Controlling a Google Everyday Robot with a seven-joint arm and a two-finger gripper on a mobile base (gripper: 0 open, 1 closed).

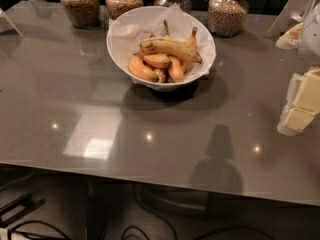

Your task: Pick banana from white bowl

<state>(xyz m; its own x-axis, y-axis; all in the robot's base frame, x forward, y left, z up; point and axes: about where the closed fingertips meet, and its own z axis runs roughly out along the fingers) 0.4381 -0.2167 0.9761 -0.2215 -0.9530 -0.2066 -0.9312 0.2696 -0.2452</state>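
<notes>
The banana [172,48], long and pale yellow with brown speckles and dark tips, lies across the top of several shorter orange bananas [150,66] in the white bowl [116,51]. The bowl is lined with crinkled white paper and stands at the back middle of the grey table. My gripper [301,105], with cream-coloured parts, hangs at the right edge of the view. It is well to the right of the bowl, nearer than it, above the table, and touches nothing.
Several grain-filled glass jars [80,4] stand in a row behind the bowl along the table's [100,114] far edge. The near table edge runs across the lower view, with cables [30,229] on the floor below. White objects stand at the far right corner [295,9].
</notes>
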